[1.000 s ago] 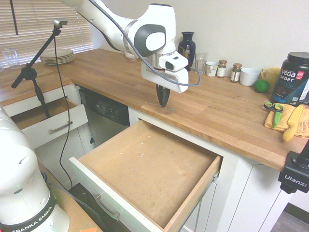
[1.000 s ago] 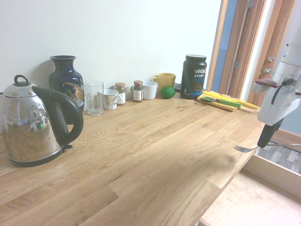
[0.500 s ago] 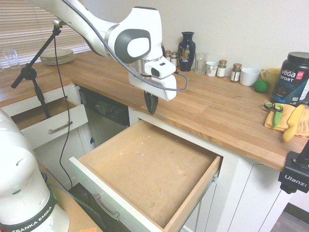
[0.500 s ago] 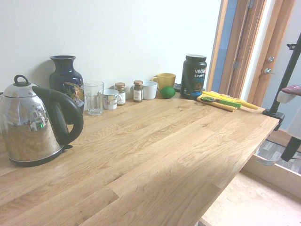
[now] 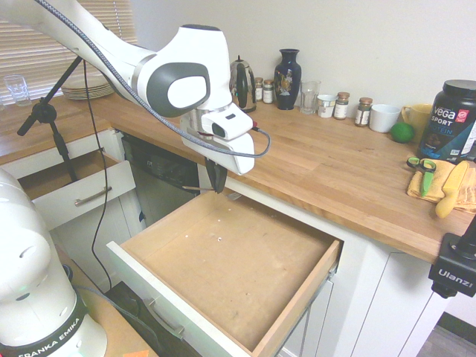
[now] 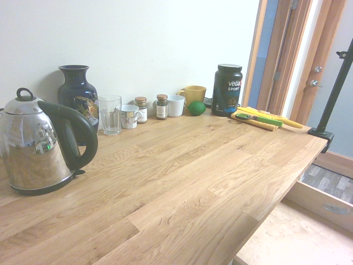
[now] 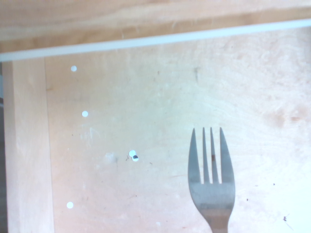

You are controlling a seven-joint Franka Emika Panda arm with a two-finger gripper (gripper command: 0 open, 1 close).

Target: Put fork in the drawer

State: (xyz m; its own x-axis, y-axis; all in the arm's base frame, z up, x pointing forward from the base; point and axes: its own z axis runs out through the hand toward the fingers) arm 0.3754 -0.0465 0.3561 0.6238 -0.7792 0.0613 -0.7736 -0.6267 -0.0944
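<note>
Carried leftward from above the wooden counter, the slim silver-grey metal fork (image 7: pixel 212 189) is pinched in the black two-finger gripper (image 5: pixel 216 190), held above the far-left corner of the open white-fronted wooden drawer (image 5: pixel 230 256).

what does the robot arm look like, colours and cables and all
The arm is glossy white with rounded dark grey panels at the joints. A grey braided cable runs along it. The end effector is black, slim and tapering. The white base bears a black band lettered FRANKA EMIKA.
</note>
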